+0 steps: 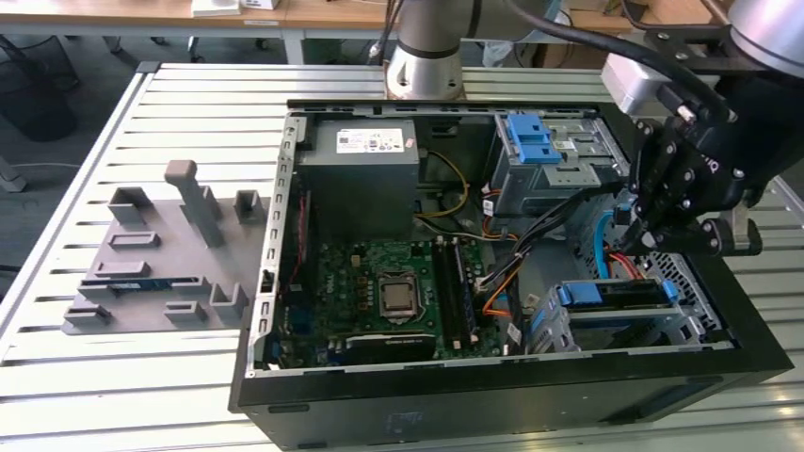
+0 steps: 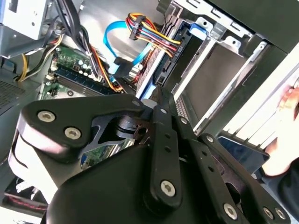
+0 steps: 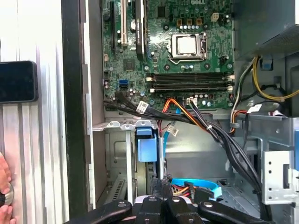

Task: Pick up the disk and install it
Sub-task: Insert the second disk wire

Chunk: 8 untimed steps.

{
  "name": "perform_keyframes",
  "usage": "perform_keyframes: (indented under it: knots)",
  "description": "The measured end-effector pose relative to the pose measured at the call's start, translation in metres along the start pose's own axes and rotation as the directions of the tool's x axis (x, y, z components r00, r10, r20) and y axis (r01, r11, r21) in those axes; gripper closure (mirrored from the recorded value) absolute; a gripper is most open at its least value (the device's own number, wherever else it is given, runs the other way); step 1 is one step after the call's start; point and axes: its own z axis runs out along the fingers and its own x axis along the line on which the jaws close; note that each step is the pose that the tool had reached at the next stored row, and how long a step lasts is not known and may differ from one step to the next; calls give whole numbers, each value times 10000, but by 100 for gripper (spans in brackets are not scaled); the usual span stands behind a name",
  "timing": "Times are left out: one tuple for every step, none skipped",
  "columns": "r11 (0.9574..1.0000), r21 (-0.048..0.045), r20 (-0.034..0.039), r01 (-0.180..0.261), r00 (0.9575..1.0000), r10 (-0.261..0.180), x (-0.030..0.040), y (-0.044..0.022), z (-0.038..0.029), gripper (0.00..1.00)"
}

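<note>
— Well, start at the open side of the computer case (image 1: pixel 270 282). The motherboard (image 1: pixel 390 287) lies on the case floor. Past it, in the case's near corner at the exterior view's right, you find the disk (image 1: pixel 619 294). It sits in the drive cage (image 1: pixel 684 325) with its blue bracket uppermost.

— And the gripper (image 1: pixel 638 243)?

— Inside the case too, just beside the disk. Its fingers look drawn together, but they don't pinch the bracket.

— How will the disk handle?

— Judge it as stiff, dense metal, heavy for its size, with smooth faces and a shock-sensitive inside. You do best holding it by the long bracket edges, clear of the cables (image 1: pixel 503 282) crossing the case. Don't let it knock the cage.
</note>
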Motion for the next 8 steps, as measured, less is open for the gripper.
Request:
perform_keyframes:
  knots:
    - [10000, 0, 0, 0, 10000, 0, -8, 1, -22, 89]
    - [10000, 0, 1, 0, 10000, 0, -18, 2, -40, 89]
    - [10000, 0, 4, 0, 10000, 0, -31, 3, -53, 89]
    - [10000, 0, 1, 0, 10000, 0, -45, 4, -62, 89]
    - [10000, 0, 0, 0, 10000, 0, -63, 5, -64, 89]
    - [10000, 0, 1, 0, 10000, 0, -83, 7, -64, 89]
    - [10000, 0, 2, 0, 10000, 0, -99, 7, -63, 89]
    - [10000, 0, 1, 1, 10000, -1, -112, 8, -64, 89]
